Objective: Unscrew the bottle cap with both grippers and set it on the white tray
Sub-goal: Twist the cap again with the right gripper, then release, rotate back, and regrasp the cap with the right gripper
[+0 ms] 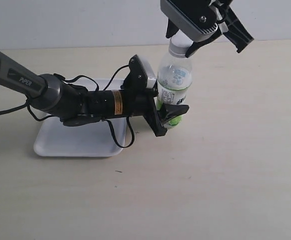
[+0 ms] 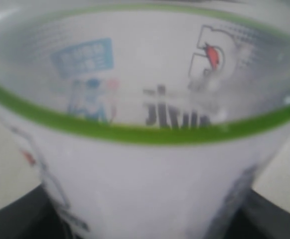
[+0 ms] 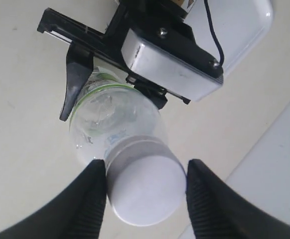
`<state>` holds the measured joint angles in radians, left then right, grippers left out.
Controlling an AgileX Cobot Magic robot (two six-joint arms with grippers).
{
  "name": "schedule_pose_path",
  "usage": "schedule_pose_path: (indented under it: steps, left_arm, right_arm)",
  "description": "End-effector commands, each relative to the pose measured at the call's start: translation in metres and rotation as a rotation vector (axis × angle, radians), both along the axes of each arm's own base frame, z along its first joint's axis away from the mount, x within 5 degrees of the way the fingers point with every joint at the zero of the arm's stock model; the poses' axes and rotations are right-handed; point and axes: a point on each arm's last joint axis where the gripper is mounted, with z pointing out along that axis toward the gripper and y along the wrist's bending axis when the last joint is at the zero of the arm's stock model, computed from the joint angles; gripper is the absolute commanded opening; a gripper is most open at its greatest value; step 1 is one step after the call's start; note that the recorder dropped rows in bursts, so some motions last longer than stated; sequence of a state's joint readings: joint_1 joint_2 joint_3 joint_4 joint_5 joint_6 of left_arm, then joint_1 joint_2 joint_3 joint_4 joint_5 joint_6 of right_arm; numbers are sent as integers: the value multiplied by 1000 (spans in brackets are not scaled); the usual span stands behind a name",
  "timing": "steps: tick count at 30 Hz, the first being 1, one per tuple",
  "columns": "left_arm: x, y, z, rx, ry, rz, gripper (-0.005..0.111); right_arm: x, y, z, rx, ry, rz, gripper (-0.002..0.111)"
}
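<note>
The clear bottle [image 1: 174,80] with its green-and-white label is held upright above the table just right of the white tray [image 1: 60,142]. My left gripper [image 1: 169,114] is shut on the bottle's lower body, and the label [image 2: 145,174] fills the left wrist view. My right gripper [image 1: 183,42] comes down from above onto the bottle's top. In the right wrist view its two ribbed fingers [image 3: 92,199] press on either side of the white bottle cap [image 3: 145,189], which sits on the neck. In the exterior view the cap shows between this gripper's fingers.
The left arm with its grey "PIPER" tube [image 1: 20,80] and black cables [image 1: 118,135] lies across the tray, covering much of it. Nothing lies on the part of the tray [image 3: 249,25] that shows. Beige table [image 1: 225,165] stretches to the right and front.
</note>
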<state>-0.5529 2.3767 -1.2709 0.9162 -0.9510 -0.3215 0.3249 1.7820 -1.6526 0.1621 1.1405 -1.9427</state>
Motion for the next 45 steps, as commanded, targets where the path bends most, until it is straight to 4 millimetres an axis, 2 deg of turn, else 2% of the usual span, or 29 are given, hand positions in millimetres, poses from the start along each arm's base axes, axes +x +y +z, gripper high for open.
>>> schedule_pose_path:
  steps: [1, 4, 6, 15, 18, 20, 26, 33, 37, 45]
  left_arm:
    - [-4, 0, -6, 70, -28, -36, 0]
    - [-4, 0, -6, 70, -28, -36, 0]
    - [-4, 0, -6, 70, -28, -36, 0]
    - [-4, 0, -6, 68, -28, -33, 0]
    - [-4, 0, -6, 68, -28, -33, 0]
    - [-4, 0, -6, 68, -28, -33, 0]
    - [-4, 0, -6, 69, -30, -34, 0]
    - [-4, 0, -6, 69, -30, -34, 0]
    - [-4, 0, -6, 69, -30, -34, 0]
    - [-4, 0, -7, 73, -31, -37, 0]
  right_arm:
    - [4, 1, 4, 10, -66, 16, 0]
    - [4, 1, 4, 13, -63, 6, 1]
    - [4, 1, 4, 24, -55, -23, 7]
    - [4, 1, 4, 56, -29, -113, 56]
    - [4, 1, 4, 101, 2, -229, 71]
    - [4, 2, 5, 166, 40, -359, 76]
    - [3, 7, 6, 419, 254, -898, 76]
    - [2, 8, 6, 586, 432, -1359, 76]
    - [-1, 8, 4, 598, 509, -1521, 76]
    - [-7, 5, 2, 546, 558, -1614, 76]
